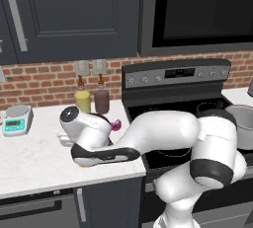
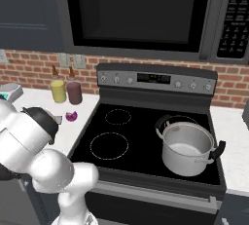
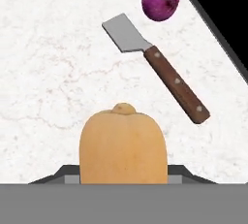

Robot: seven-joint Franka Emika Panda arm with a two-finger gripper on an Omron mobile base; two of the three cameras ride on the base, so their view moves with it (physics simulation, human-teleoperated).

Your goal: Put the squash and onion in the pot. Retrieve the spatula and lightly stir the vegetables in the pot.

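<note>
Fingers point(image 3: 72, 173) pinch the squash point(image 3: 123, 145) low over the desk point(image 3: 48, 72); onion point(image 3: 161, 0) and spatula point(image 3: 156, 66) lie untouched, pot point(image 2: 187, 147) empty, everything remains.

One tan-orange rounded squash point(image 3: 123, 145), one magenta-purple onion piece point(image 3: 161, 1), one grey-bladed spatula with a brown wooden handle point(image 3: 157, 67), one shiny steel pot with looped handles point(image 2: 187, 147), two bottles: one yellow point(image 2: 58, 90), one dark maroon point(image 2: 74, 92). One small kitchen scale point(image 1: 17, 120).
</note>
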